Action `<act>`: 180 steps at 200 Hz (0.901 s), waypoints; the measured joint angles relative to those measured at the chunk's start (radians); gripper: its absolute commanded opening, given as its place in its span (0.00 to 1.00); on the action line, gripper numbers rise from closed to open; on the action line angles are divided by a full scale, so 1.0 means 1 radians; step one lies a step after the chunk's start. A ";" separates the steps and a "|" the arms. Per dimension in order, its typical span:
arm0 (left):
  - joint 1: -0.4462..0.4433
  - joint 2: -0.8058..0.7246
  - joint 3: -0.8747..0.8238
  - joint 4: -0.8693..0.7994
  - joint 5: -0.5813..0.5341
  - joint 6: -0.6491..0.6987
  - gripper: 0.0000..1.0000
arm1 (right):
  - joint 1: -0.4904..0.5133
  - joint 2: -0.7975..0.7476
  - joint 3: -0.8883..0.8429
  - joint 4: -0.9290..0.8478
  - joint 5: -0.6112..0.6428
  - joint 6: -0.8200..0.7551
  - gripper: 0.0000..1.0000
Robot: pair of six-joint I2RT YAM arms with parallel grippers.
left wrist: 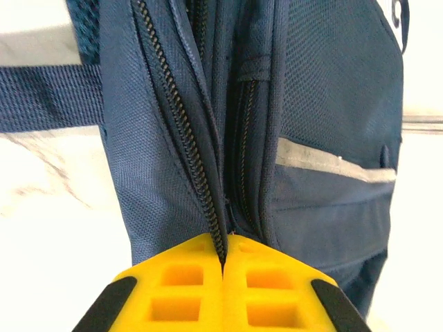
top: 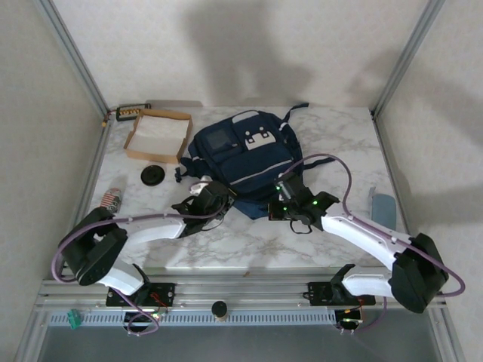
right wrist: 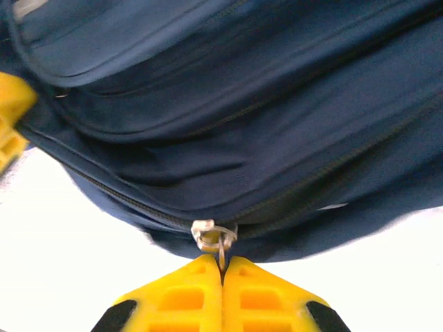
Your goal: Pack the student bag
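- Where the white marble counter (top: pixel 332 143) has its middle, the student bag (top: pixel 245 162) lies flat. Its top end points away from the arms and its bottom end is close to them.
- The student bag is big, soft and dark blue. It has white and grey patches near the top and a pale stripe (top: pixel 260 175) across the front pocket. A dark strap (top: pixel 298 108) sticks out at the far right corner.
- Up close in the left wrist view, the cloth looks woven, and part of it is mesh. A black zipper (left wrist: pixel 180 124) runs down a fold in the side.
- The left end effector (left wrist: pixel 223 259) is at the near left corner of the bag. Its yellow fingers are pressed together, and they pinch the edge of the student bag right where the black zipper goes in between them.
- The right end effector (right wrist: pixel 222 266) is at the near right part of the bag. Its yellow fingers are together too, clamped on the small silver zipper pull (right wrist: pixel 211 235) that hangs from the bag's lower edge.
- A flat brown box (top: pixel 157 136) with white paper in it sits on the counter to the left of the bag's top end.
- A black round disc (top: pixel 153 175) lies near the box, on the bag's left.
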 measured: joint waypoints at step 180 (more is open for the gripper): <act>0.278 -0.439 -0.247 -0.164 0.167 0.206 0.60 | 0.156 0.158 0.016 0.319 -0.267 -0.115 0.31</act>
